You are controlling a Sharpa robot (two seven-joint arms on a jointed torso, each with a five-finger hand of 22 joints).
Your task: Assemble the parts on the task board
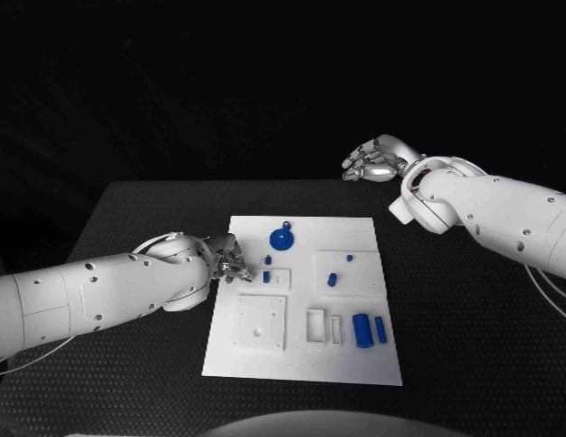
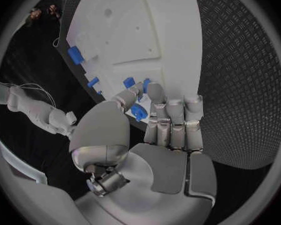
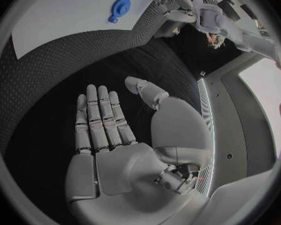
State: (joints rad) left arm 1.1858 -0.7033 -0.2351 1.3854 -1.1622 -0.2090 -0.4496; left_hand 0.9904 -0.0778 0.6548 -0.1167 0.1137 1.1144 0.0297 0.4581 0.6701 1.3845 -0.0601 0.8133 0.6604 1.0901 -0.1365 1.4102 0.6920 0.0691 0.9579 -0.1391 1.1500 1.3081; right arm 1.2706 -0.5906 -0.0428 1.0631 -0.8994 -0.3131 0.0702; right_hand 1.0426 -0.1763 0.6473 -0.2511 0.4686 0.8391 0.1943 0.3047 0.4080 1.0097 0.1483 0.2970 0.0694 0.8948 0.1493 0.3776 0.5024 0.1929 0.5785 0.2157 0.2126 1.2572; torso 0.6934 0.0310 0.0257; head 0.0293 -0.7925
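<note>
The left hand pinches a small blue part at the board's left edge; right hand released, well beyond its far edge.

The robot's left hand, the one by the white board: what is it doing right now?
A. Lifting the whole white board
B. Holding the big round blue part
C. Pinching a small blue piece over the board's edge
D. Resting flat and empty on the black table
C: in the left wrist view the left hand pinches a small blue piece between thumb and fingers, at the edge of the task board.
</note>
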